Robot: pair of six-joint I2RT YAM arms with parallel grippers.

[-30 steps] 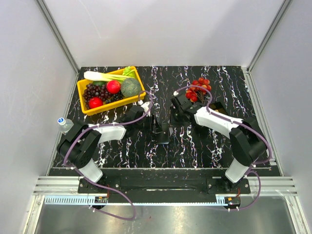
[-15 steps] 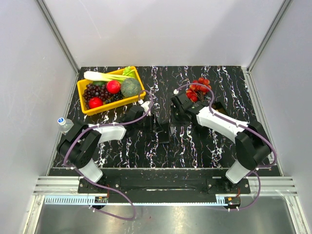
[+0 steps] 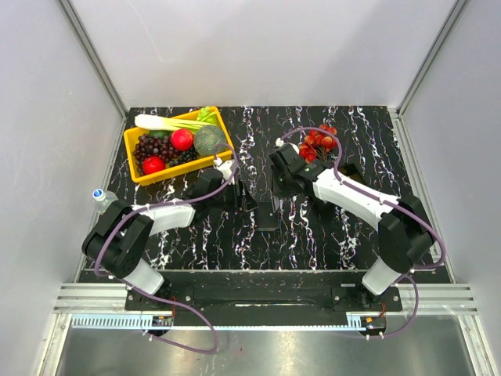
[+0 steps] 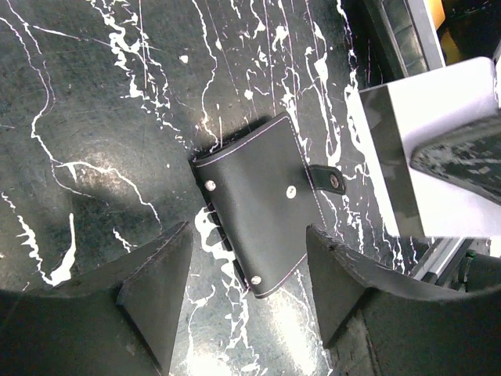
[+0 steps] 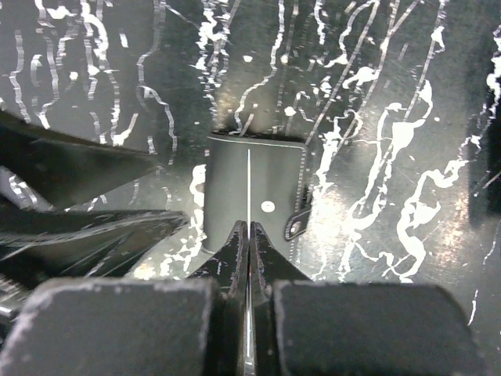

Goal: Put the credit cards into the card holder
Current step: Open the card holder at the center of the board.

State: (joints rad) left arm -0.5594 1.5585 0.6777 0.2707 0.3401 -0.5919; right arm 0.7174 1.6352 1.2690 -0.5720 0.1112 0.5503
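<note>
The card holder [image 4: 262, 204] lies shut and flat on the marbled table, a black wallet with metal studs and a snap tab. In the top view the card holder [image 3: 267, 218] sits between the two arms. My left gripper [image 4: 250, 290] hangs open over its near end, one finger to each side, touching nothing. My right gripper [image 5: 249, 229] is shut on a credit card [image 5: 249, 180], seen edge-on as a thin pale line sticking out over the card holder [image 5: 274, 184]. From above, the left gripper [image 3: 246, 196] and right gripper [image 3: 275, 186] face each other closely.
A yellow basket [image 3: 145, 175] of vegetables and fruit stands at the back left. Red cherry tomatoes [image 3: 319, 142] lie behind the right arm, with a black tray [image 3: 351, 173] beside it. A small bottle [image 3: 102, 197] stands off the table's left edge.
My left gripper has opened, let go of the card holder and drawn back a little to the left. The card holder now lies flat on the table. The right gripper shifted slightly left.
</note>
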